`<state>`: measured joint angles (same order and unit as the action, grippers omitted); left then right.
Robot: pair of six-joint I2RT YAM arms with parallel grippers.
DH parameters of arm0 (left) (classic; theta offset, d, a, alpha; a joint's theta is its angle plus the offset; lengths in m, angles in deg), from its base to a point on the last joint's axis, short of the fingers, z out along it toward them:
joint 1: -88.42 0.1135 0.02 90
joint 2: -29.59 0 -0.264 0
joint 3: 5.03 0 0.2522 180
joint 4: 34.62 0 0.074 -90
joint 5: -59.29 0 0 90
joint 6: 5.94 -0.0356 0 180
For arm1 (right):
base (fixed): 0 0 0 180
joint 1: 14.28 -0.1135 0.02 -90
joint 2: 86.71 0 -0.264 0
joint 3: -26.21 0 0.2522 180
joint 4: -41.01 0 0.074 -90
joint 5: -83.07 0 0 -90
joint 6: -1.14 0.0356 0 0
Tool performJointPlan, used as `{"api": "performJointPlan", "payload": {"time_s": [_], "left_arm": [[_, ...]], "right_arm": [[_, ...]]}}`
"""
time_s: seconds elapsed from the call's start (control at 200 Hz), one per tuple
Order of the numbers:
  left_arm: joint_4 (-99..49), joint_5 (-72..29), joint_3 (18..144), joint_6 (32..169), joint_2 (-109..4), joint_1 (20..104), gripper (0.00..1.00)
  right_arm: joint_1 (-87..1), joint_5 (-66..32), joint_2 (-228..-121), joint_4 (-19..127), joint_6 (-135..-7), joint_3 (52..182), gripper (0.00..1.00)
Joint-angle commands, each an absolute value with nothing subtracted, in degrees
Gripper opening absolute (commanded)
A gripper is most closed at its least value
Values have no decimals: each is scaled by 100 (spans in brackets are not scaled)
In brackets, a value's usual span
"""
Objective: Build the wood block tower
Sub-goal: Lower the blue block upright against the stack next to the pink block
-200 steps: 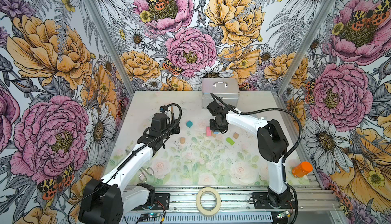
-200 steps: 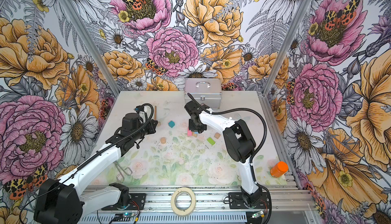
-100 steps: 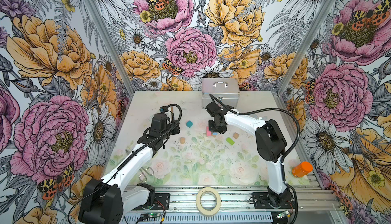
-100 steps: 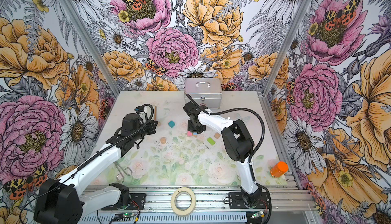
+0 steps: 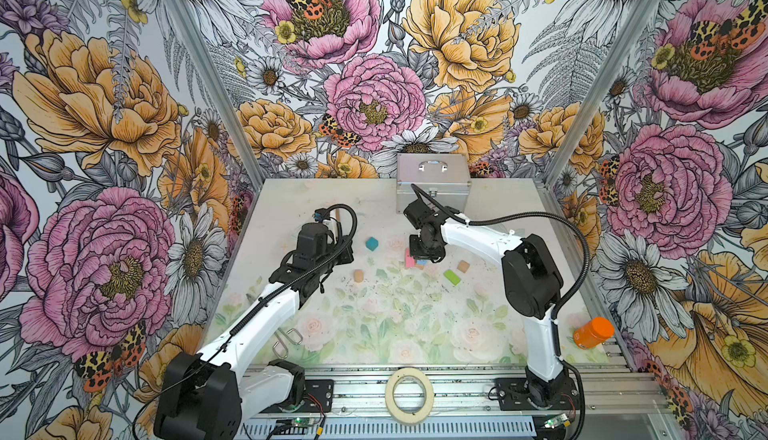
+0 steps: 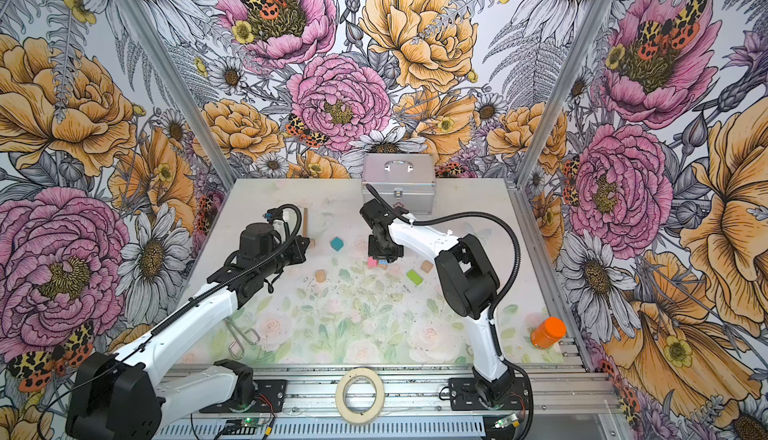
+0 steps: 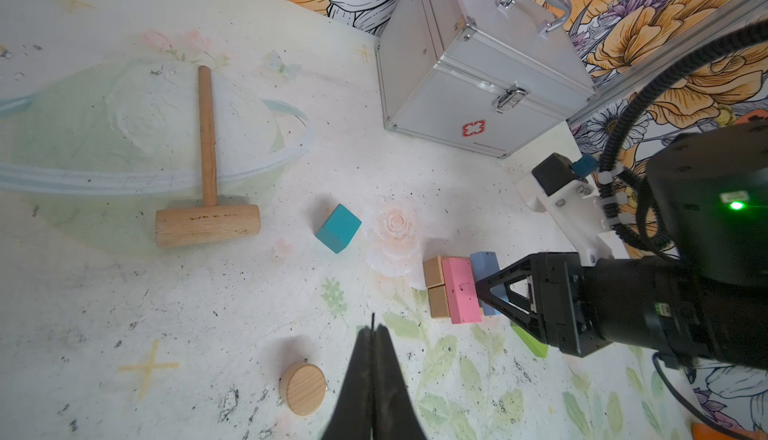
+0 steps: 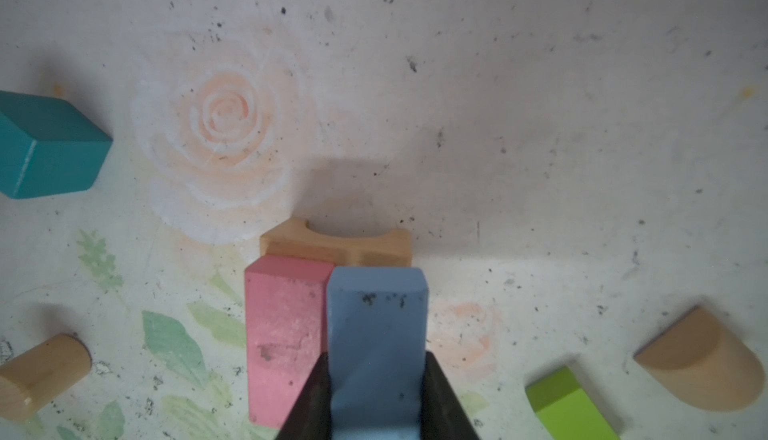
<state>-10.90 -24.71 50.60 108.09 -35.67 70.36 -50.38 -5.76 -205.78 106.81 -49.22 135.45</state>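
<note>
I am barely starting the tower [image 5: 411, 259]: right pincer [image 8: 376, 365] clamping the blue brick [image 8: 376, 317] beside the pink brick [image 8: 286, 334] and arch block [image 8: 336, 246] mid-surface [image 7: 124, 292], left pincer [image 7: 372, 336] shut, empty, teal cube [image 7: 338, 228], green brick [image 8: 569, 404], cylinder [image 7: 303, 388] lying loose.

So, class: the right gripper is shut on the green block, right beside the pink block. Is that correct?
No. The right gripper is shut on the blue block, not the green block, which lies apart, untouched. The blue block does stand right beside the pink block. The right wrist view shows this.
</note>
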Motion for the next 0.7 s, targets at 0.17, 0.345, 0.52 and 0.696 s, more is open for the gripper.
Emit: {"api": "performJointPlan", "payload": {"time_s": [0.17, 0.345, 0.52, 0.696], "left_arm": [[-1259, -2433, 4985, 10838, -3424, 7099, 3], [-1258, -2448, 4973, 10847, -3407, 7093, 3], [-1243, -2449, 4976, 10841, -3404, 7092, 3], [-1242, -2451, 4978, 10842, -3395, 7094, 2]], "right_arm": [[-5085, -609, -20673, 10716, -4861, 13699, 26], [-5083, -599, -20664, 10725, -4860, 13703, 29], [-5085, -599, -20660, 10733, -4856, 13707, 31], [-5085, -603, -20661, 10729, -4853, 13714, 33]]}}
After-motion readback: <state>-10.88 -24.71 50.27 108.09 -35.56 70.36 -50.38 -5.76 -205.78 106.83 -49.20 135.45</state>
